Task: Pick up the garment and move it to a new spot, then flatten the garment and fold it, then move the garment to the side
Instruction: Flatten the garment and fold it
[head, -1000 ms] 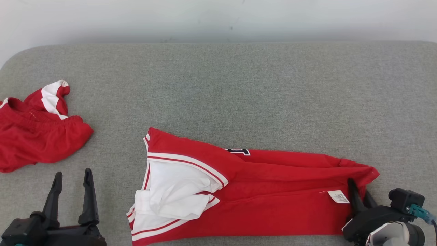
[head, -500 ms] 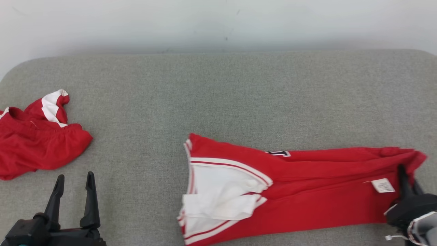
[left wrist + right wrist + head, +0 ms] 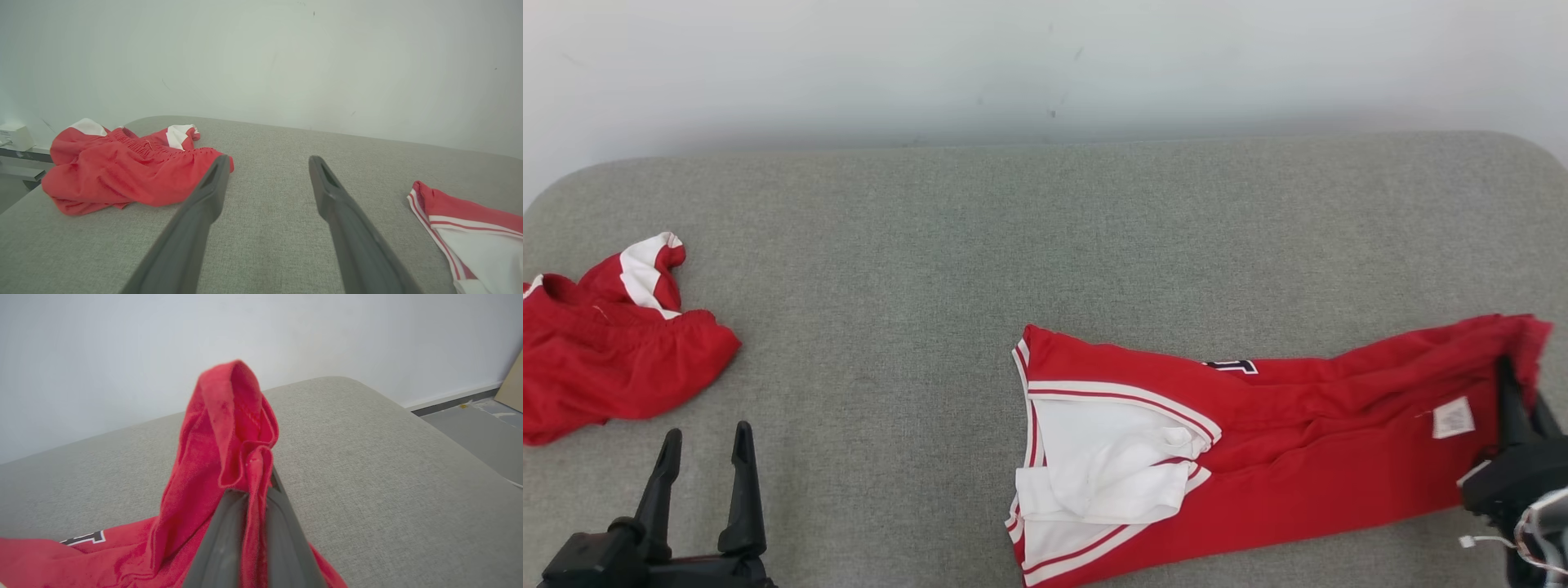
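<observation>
The garment [image 3: 1298, 441] is a red jersey with white trim, folded into a long strip on the right half of the grey table [image 3: 1045, 229]. Its white-lined end points left and a white label [image 3: 1453, 418] lies near its right end. My right gripper [image 3: 1521, 390] is shut on that right end, which is lifted and bunched. In the right wrist view the red cloth [image 3: 229, 428] rises pinched between the fingers of the right gripper [image 3: 255, 486]. My left gripper [image 3: 704, 445] stands open over bare table at the lower left, left gripper [image 3: 267, 163] holding nothing; the garment's [image 3: 470, 220] white-lined end lies to its right.
A second red piece with white patches, crumpled red shorts [image 3: 605, 359], lies at the table's left edge, red shorts [image 3: 122, 171] just beyond my left fingertips. A pale wall backs the table. The table's rounded right corner [image 3: 408, 428] drops to the floor near my right gripper.
The garment has slid well to the right across the table, and its right end has risen in my right gripper. The head camera has tilted a little. My left gripper stays put.
</observation>
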You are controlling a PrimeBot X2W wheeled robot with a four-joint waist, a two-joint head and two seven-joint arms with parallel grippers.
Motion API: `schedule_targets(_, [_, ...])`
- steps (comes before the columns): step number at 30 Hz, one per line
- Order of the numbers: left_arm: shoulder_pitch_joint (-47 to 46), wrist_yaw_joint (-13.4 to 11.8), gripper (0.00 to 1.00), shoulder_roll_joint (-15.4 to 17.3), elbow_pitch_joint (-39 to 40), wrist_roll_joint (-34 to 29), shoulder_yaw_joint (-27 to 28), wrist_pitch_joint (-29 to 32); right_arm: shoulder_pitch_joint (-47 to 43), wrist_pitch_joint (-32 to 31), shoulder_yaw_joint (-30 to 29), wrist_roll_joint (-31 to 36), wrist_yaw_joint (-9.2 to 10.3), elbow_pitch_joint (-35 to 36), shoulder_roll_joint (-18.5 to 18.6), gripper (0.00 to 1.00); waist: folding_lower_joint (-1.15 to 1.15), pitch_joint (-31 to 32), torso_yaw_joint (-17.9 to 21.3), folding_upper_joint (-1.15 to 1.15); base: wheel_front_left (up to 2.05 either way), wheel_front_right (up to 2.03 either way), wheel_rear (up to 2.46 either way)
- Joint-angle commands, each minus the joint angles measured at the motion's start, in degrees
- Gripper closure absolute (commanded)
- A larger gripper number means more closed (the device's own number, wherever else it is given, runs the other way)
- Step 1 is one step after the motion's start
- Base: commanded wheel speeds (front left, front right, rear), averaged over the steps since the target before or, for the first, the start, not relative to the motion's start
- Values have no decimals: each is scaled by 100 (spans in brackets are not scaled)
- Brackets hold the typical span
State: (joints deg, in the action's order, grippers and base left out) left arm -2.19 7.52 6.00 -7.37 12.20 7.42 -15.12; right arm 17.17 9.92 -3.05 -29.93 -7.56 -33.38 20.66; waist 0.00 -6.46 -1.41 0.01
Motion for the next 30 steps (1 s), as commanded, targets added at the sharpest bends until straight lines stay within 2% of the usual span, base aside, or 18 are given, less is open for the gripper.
schedule_targets(1, [55,-9,0,-9,-14,-5,21,-2,-60,-26,29,54,12,71,-57,100,0,11,6,-1,0,0,0])
schedule_targets(10, [84,-8,0,-58,-27,-34,0,-2,-209,-413,557,318,12,1141,-703,100,0,37,-5,-1,0,0,0])
schedule_targets(16, [64,-8,0,-90,-35,-60,-21,-2,-309,-596,1024,414,12,1591,-1128,100,0,18,-73,-1,0,0,0])
schedule_targets(23, [-1,-8,0,-77,-93,-23,-93,-2,-310,-607,1630,390,12,1635,-1519,100,0,-17,-197,-1,0,0,0])
schedule_targets(30, [-91,-8,0,-88,-136,-3,-173,-2,-109,-432,2146,244,12,1382,-1740,100,0,-77,-327,-1,0,0,0])
